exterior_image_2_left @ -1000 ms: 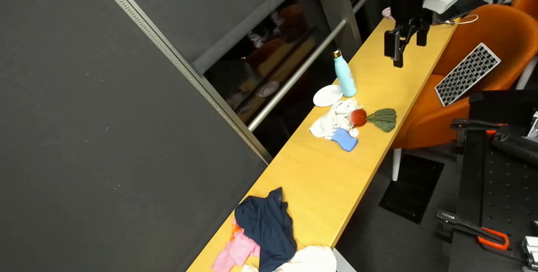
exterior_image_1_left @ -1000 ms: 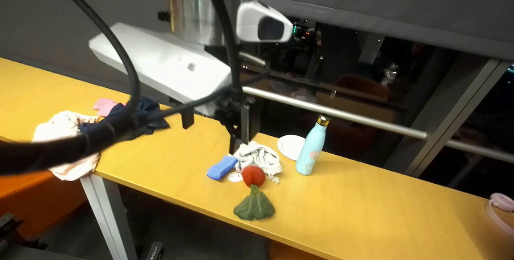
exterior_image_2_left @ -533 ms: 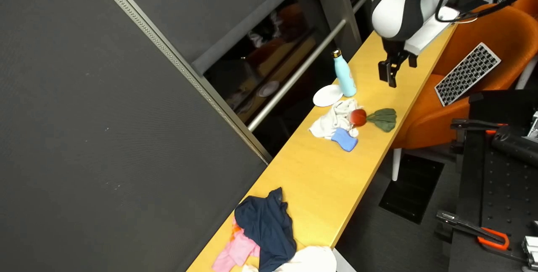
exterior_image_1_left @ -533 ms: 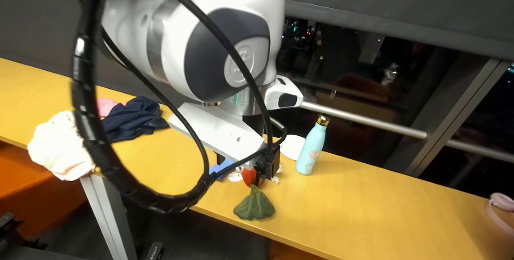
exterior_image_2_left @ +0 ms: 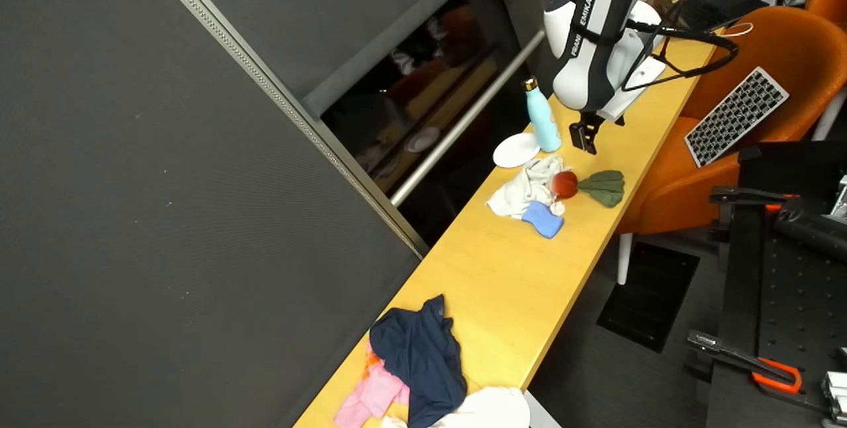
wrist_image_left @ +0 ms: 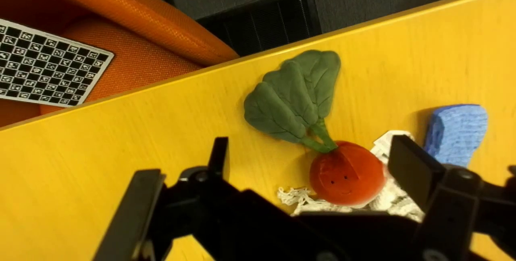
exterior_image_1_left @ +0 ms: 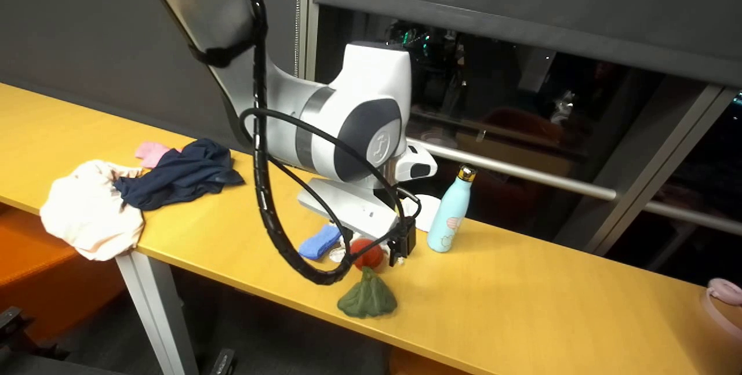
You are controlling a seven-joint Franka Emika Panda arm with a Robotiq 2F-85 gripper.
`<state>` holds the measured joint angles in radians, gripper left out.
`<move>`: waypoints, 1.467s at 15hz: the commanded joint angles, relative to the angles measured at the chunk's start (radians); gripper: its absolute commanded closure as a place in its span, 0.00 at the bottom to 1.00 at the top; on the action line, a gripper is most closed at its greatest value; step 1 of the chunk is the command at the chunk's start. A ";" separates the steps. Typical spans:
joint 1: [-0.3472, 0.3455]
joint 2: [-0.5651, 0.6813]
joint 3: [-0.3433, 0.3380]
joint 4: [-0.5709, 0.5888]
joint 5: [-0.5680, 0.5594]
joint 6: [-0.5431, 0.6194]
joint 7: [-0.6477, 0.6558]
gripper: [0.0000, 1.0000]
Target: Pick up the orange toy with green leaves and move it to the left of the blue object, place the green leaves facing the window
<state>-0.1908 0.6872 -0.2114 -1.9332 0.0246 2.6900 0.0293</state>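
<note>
Orange toy with green leaves lies near the blue object, a ribbed oblong block, on the wood-grained desk. I see the toy's soft-looking round body meeting a crumpled white cloth, its leaves creased and fan-shaped. Across the cloth from the blue object stands a gold-capped pale-blue bottle, contents hidden. My tool hovers above the desk, apart from the blue object, jaws spread wide.
</note>
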 commanded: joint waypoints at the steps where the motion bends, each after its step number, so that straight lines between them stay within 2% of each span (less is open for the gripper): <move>1: -0.099 -0.026 0.065 0.044 0.039 -0.180 -0.079 0.00; 2: -0.039 0.034 0.014 0.052 0.001 -0.064 -0.010 0.00; 5: -0.085 0.008 0.041 0.059 0.017 -0.151 -0.051 0.00; 6: -0.062 0.025 0.015 0.059 0.008 -0.089 0.003 0.00; 12: -0.094 0.181 0.083 0.175 0.099 0.152 0.058 0.00; 15: -0.098 0.304 0.109 0.287 0.131 0.245 0.070 0.00; 22: -0.061 0.556 0.080 0.549 0.132 0.317 0.135 0.00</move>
<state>-0.2614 1.1430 -0.1158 -1.5097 0.1440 2.9811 0.1381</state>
